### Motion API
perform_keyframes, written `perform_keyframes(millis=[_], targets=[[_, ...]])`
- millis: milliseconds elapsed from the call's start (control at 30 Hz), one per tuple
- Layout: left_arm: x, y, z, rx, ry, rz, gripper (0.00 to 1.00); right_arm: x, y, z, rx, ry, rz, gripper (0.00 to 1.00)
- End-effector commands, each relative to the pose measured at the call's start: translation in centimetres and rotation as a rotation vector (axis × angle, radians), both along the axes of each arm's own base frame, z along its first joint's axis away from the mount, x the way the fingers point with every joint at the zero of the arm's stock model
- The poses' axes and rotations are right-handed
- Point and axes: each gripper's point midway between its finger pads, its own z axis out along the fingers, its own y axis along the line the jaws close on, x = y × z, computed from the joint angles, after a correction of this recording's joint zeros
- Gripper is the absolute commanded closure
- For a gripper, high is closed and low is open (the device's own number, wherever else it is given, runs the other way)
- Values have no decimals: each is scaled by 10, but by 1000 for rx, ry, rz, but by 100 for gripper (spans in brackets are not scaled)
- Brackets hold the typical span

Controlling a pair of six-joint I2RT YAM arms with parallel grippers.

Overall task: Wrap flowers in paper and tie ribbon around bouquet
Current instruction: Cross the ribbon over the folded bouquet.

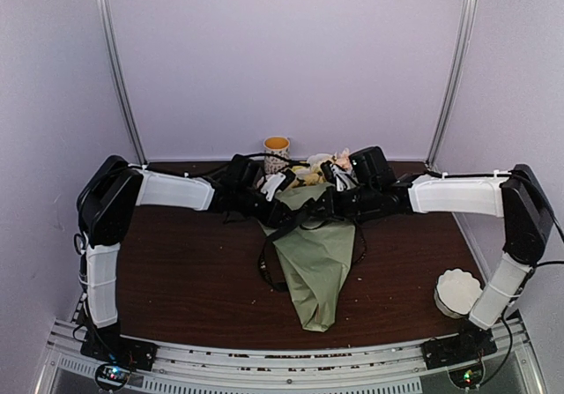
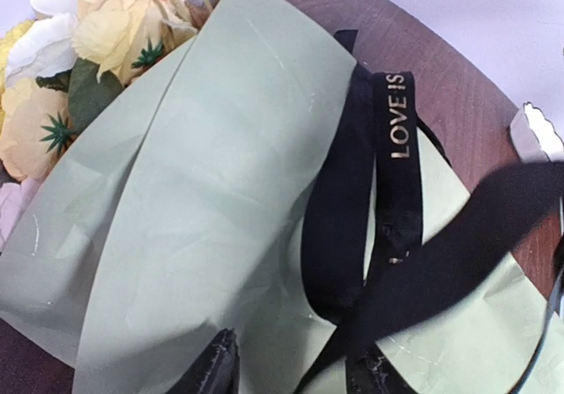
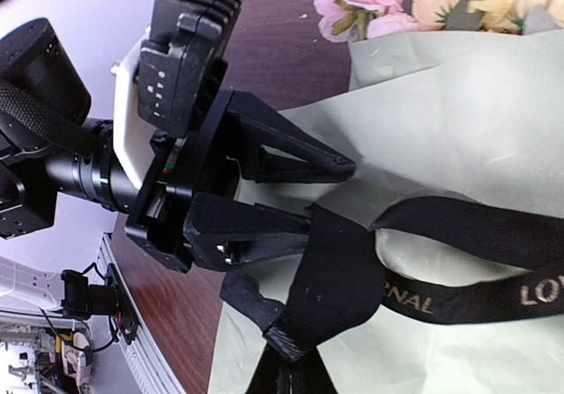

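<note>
1. On the worktop (image 1: 176,271), paper (image 1: 313,266) lay coned around flowers (image 2: 106,33), blooms at paper's far end.
2. Ribbon (image 2: 339,226) crossed paper's middle.
3. Left fingers (image 3: 291,160) open over paper; right fingers (image 3: 264,315) closed on ribbon.

Top external: fixed high behind the arm bases (image 1: 119,350), facing forward and down. Wide and distant, it takes in the whole desk (image 1: 194,271).
Left wrist: very close, looking down on the paper (image 2: 203,235), with flowers (image 2: 115,33) upper left and ribbon (image 2: 397,121) at right.
Right wrist: close and rolled sideways, facing the left end effector (image 3: 339,191) side-on over the paper.
Overlap: all three views share the paper, ribbon and flowers.
</note>
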Motion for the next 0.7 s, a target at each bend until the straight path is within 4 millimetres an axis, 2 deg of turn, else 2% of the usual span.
perform_keyframes(millis=[0, 167, 333, 433, 667], targets=[[11, 4, -8, 29, -7, 33, 55, 11, -40, 2, -68, -34, -112, 100], [13, 7, -18, 70, 0, 41, 58, 29, -80, 5, -108, -40, -231, 100], [12, 8, -21, 103, -10, 32, 60, 46, -115, -17, -269, -33, -338, 100], [7, 2, -18, 123, -35, 4, 59, 50, -118, -31, -313, -17, -344, 100], [3, -18, 5, 57, -61, -41, 41, 58, -112, -54, -333, 22, -334, 100]])
